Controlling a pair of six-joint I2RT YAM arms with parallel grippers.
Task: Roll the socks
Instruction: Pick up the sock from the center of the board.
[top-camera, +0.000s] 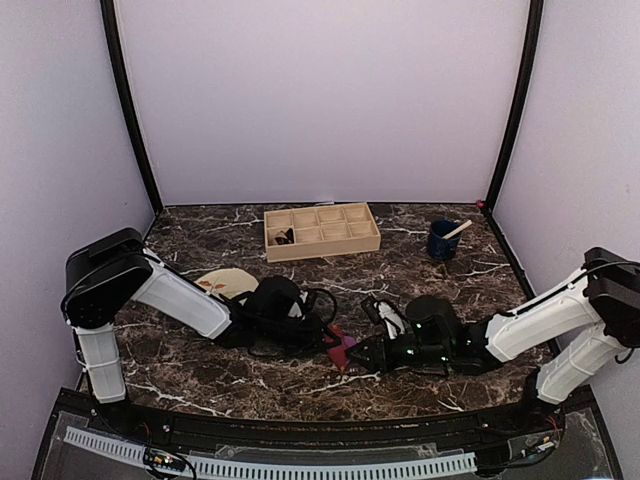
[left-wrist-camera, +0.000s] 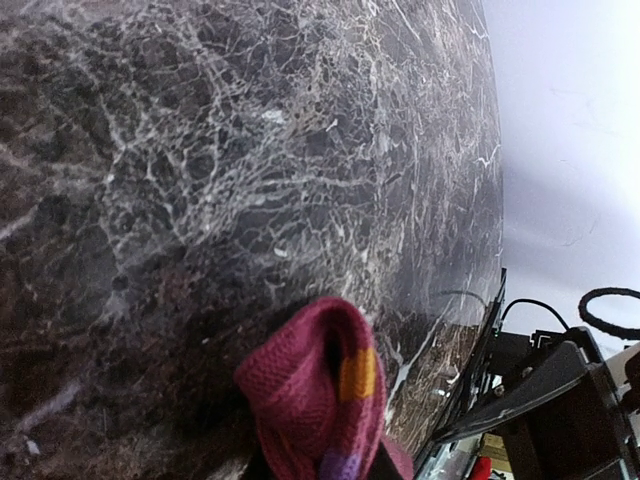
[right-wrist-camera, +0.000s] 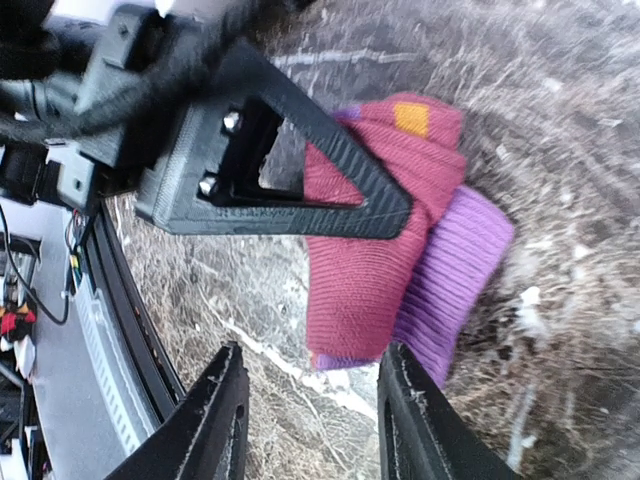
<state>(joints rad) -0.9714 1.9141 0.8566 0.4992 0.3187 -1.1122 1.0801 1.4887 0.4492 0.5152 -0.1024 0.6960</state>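
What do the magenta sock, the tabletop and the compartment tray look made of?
Magenta sock: ribbed knit fabric, matte, visible stitch rows. Tabletop: dark marble-look surface, white veining; real stone or laminate unclear. Compartment tray: pale wood, likely, unpainted, thin dividers.

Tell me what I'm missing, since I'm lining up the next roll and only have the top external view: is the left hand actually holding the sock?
Observer: It looks so. In the left wrist view the left hand pinches the magenta sock, which stands up doubled over.
Operator: Is the right hand gripping it too?
Observer: No. The right hand is open, with the sock's end at its fingertips, unclamped.
Operator: Any markings I could use to tell the ends apart?
Observer: Yes. The right wrist view shows an orange patch at the far end and a lilac ribbed cuff along one side.
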